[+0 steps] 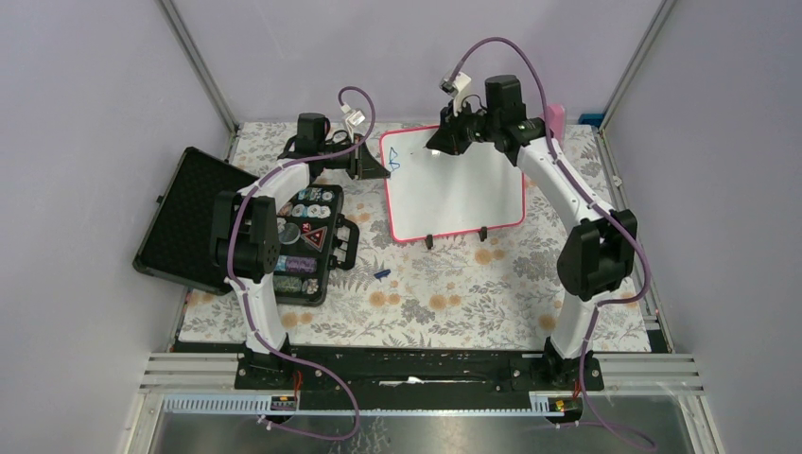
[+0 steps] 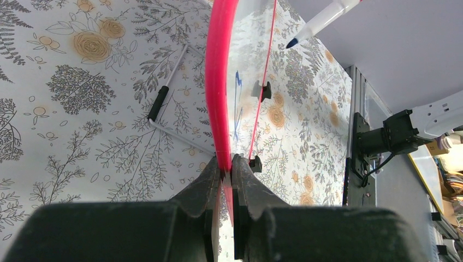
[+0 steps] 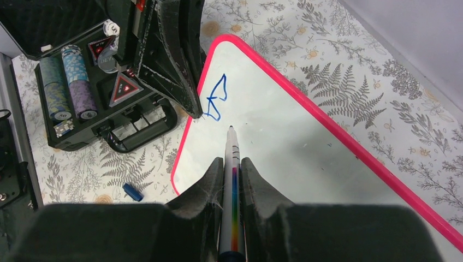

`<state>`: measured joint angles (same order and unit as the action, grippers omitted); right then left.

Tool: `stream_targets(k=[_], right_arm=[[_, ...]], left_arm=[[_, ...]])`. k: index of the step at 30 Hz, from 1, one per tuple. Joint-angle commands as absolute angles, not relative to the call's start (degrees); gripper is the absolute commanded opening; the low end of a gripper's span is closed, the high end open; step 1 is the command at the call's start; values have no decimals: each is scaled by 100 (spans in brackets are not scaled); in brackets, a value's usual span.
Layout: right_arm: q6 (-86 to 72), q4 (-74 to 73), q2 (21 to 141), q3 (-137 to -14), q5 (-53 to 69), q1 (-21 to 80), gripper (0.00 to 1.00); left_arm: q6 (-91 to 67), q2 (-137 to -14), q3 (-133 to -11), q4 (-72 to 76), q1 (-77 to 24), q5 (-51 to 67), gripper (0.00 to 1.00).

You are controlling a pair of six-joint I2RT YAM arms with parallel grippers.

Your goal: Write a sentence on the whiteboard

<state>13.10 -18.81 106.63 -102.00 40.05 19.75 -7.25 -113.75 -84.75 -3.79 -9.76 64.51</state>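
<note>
The whiteboard (image 1: pixel 454 184) sits near the middle of the surface's far edge. The left wrist view shows the left gripper (image 2: pixel 228 164) with jaws pinching the board's red frame edge-on. The right wrist view shows the right gripper (image 3: pixel 232 166), jaws clamping a marker (image 3: pixel 231 144), its tip just beside blue lettering (image 3: pixel 217 98); open white board spreads rightward

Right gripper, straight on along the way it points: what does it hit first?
The right gripper holds a marker that leads, so its tip would meet the whiteboard first, beside the blue letter. The remaining gap is unclear.
</note>
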Motion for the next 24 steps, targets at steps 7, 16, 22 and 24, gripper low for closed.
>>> stream_targets(k=[7,16,22,24], right_arm=[[1362,-1785,10790,-10392,4028,2180,0],[1372,-1776,10975,-10567,3822,2307,0],[1380,-1783,11053,-10646,3735,2363,0],[1388,-1776,11088,-10702,3674,2364,0]], left_arm=[[-369,-11409,-8578,-519,-1160,6506,0],[-373,-11410,-8587,-522,-1169,6509,0],[-387,-11400,-8582,-526,-1178,6499,0],[-387,-11400,-8587,-519,-1178,6508,0]])
